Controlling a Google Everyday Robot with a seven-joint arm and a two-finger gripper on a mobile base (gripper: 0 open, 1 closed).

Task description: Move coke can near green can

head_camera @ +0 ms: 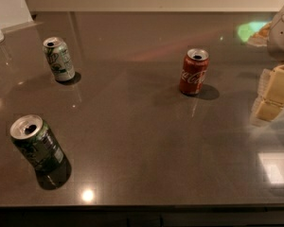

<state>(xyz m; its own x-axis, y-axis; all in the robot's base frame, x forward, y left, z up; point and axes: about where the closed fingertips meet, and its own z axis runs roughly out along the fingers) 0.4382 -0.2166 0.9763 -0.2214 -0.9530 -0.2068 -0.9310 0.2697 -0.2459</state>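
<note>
The red aluminium coke can (194,72), with white Coca-Cola script, stands on the dark table (142,141), well apart from the dark green can (37,143) at front-left. The gripper (274,91) is at the right edge; its state I cannot tell.

The counter (146,141) is a dark, polished slab, smooth and glossy enough to mirror lamps and cans. The coke can (194,72) is metal, with shiny red lacquer and a bare silver top. The green can (38,145) has a dark glossy coat and the same bright metal lid. The silvery-white can (59,59) gleams paler. At the right edge, the claw (273,98) looks matt, cream-coloured plastic.
</note>
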